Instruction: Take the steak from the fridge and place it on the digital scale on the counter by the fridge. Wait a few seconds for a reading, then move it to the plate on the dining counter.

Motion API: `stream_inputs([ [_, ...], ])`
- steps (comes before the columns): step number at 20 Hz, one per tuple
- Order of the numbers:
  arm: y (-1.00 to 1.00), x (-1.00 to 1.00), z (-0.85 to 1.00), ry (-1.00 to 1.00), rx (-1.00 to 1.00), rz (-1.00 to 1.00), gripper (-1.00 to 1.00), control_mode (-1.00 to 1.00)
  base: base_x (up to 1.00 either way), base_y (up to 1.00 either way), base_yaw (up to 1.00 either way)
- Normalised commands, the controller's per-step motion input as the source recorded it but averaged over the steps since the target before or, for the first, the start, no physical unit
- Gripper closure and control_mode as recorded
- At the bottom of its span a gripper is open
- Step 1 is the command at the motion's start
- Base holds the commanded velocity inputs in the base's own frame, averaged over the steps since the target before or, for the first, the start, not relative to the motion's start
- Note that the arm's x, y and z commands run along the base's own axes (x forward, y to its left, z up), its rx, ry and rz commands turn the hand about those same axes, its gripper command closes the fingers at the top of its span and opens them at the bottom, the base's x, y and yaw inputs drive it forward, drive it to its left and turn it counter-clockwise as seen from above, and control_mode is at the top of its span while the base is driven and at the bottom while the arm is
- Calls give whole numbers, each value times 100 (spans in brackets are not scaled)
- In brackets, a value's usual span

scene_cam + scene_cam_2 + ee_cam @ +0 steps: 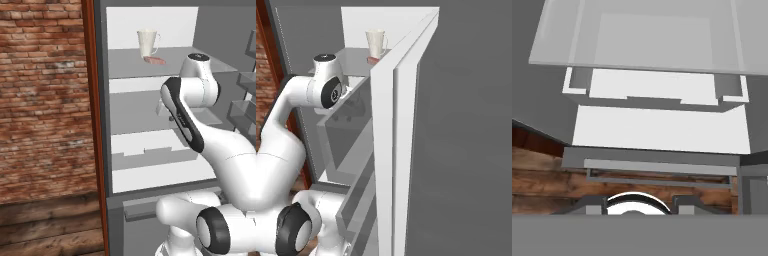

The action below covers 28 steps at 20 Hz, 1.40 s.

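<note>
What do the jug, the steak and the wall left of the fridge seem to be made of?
Jug: likely glazed ceramic or plastic; smooth, plain off-white, with a handle.
Steak: raw meat; flat pinkish-red slab, matte.
Wall: brick; rough red-brown blocks with pale mortar lines.
Fridge: grey casing, white lining, perhaps painted metal and plastic.

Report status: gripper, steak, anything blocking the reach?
Gripper state can't be told, nothing seen held. Steak on the top fridge shelf, untouched. White jug stands right behind it; watch it on approach.
</note>
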Motion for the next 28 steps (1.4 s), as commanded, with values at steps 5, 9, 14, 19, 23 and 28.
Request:
stream_inputs([
  [5, 0, -27, -1, -6, 0, 0, -100, -100, 0, 0, 0],
  [9, 0, -56, 20, -42, 0, 0, -100, -100, 0, 0, 0],
  [14, 0, -33, 63, -34, -1, 0, -100, -100, 0, 0, 0],
  [19, 0, -2, 84, -21, -1, 0, -100, -100, 0, 0, 0],
  [23, 0, 0, 84, -13, -3, 0, -100, -100, 0, 0, 0],
  [28, 0, 8, 82, -8, -2, 1, -100, -100, 0, 0, 0],
])
